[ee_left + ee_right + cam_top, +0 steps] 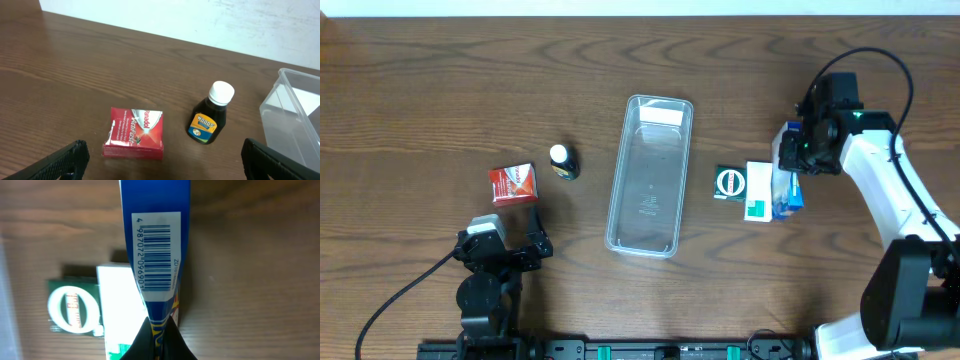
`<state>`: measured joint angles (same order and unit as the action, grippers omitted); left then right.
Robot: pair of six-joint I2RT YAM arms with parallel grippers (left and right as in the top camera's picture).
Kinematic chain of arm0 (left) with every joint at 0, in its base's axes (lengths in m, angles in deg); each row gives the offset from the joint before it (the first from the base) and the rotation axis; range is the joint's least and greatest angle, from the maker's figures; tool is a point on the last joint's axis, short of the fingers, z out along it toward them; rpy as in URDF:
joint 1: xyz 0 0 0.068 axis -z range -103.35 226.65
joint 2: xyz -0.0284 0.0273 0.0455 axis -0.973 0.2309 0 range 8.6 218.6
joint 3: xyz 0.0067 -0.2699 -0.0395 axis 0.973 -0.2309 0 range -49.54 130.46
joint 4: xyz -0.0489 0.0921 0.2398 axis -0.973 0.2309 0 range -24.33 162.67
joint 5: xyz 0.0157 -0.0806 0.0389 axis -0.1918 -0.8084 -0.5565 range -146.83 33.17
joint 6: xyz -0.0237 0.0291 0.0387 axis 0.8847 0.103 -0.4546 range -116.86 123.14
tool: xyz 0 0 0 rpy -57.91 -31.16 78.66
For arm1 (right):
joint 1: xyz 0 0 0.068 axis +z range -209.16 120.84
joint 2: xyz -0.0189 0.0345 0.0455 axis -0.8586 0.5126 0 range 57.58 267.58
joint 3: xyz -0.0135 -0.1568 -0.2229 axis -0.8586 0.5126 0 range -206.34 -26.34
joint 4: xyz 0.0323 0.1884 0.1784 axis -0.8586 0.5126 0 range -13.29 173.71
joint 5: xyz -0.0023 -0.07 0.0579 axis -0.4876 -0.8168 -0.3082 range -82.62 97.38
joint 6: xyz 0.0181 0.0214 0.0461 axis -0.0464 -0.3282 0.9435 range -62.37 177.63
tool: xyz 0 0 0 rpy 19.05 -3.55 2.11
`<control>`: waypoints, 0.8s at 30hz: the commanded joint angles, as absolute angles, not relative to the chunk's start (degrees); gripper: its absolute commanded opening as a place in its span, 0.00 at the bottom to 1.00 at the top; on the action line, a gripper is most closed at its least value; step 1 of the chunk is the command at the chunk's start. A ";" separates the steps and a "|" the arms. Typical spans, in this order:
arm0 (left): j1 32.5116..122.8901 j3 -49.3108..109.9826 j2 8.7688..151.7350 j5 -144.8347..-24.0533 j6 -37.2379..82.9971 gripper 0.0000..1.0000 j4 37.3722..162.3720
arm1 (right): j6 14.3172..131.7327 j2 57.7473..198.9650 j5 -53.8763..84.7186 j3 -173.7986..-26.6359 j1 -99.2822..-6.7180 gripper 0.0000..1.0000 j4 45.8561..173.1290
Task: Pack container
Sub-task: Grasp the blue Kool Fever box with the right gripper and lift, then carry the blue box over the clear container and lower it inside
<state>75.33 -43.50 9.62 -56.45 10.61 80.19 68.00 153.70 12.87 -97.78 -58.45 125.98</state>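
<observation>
**A blue box is pinched by the right gripper**

The left gripper is held wide apart. The container is laid in the middle of the table, between both grippers. Its long side is pointed away, the far end tipped slightly right.

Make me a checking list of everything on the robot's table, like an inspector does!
Surface: brown wooden table, no spills seen.
Job's things: clear container in the middle, nothing in it; red box and small bottle on the left arm's side; green box, white box and blue box on the right arm's side.
Clutter: nothing seen.
Grippers: left gripper open, holding nothing; right gripper shut on the blue box.
Cables: left black cable; right black cable.
Surroundings: white wall behind the table.
</observation>
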 commanded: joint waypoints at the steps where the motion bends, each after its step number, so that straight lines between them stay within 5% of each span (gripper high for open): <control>1: 75.50 -44.94 9.60 -56.23 10.65 0.98 80.56 | 71.41 148.24 19.54 -102.83 -57.16 0.01 125.68; 12: 75.50 -44.94 9.60 -56.20 10.65 0.98 80.56 | 87.30 141.83 21.75 -109.28 -40.92 0.01 119.93; 24: 75.50 -44.94 9.60 -56.23 10.65 0.98 80.56 | 106.55 151.10 9.47 -109.08 -24.07 0.01 114.33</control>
